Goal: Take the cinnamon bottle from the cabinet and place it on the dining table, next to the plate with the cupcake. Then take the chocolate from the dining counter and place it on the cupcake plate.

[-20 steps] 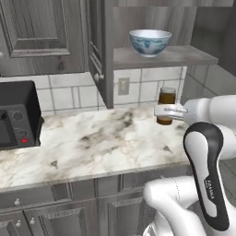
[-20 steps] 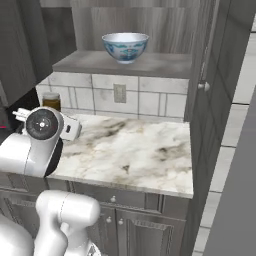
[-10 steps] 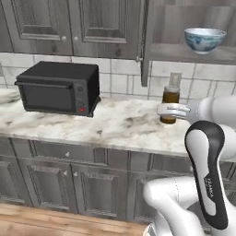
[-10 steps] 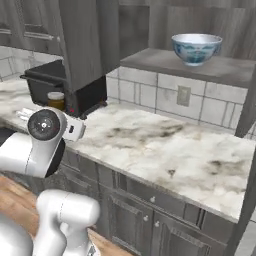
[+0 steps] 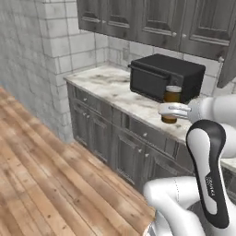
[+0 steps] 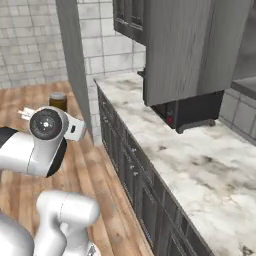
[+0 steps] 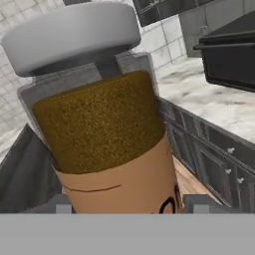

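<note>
A black toaster oven (image 5: 166, 76) sits on the marble counter (image 5: 110, 90) behind the gripper (image 5: 169, 109), whose fingers clasp the cinnamon bottle (image 5: 172, 103) upright in the air, lid up.

Wood plank floor (image 5: 41, 184) beneath me, grey tiled wall (image 5: 32, 50), marble counter (image 6: 200, 165) over grey-brown base cupboards (image 5: 110, 143), black oven (image 5: 166, 76) at the counter's back edge.

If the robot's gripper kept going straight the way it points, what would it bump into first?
Nothing new right away: the gripper already holds the cinnamon bottle upright between its jaws. Beyond the bottle, the hand view shows the grey lower cabinets and tiled wall, but how far off is unclear.
</note>
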Motion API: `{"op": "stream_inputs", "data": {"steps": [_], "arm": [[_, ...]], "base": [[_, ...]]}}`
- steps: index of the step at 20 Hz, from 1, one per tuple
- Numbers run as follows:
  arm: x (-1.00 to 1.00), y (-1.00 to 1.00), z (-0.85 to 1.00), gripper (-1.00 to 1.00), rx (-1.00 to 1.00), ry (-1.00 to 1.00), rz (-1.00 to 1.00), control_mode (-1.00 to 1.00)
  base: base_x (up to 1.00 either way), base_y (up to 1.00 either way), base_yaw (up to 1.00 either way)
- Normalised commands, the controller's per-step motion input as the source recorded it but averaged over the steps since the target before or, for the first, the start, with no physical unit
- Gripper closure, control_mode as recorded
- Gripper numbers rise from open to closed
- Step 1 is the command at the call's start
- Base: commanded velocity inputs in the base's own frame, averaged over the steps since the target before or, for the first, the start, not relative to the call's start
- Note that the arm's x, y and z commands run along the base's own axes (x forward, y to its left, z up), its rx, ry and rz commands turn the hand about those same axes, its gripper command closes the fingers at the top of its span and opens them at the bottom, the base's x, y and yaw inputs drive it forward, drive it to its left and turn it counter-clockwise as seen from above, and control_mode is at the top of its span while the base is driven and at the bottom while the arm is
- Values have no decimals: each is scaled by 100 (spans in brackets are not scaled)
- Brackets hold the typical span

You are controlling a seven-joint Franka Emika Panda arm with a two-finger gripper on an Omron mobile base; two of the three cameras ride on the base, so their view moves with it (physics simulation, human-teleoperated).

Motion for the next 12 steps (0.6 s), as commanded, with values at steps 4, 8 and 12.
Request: {"op": "stream_inputs", "data": {"steps": [4,8,12], "arm": [[0,0,0,100,0,0,0,100],[0,0,0,100,0,0,0,100],[0,0,0,100,0,0,0,100]], "base": [[0,0,100],[0,0,100],[0,0,100]]}}
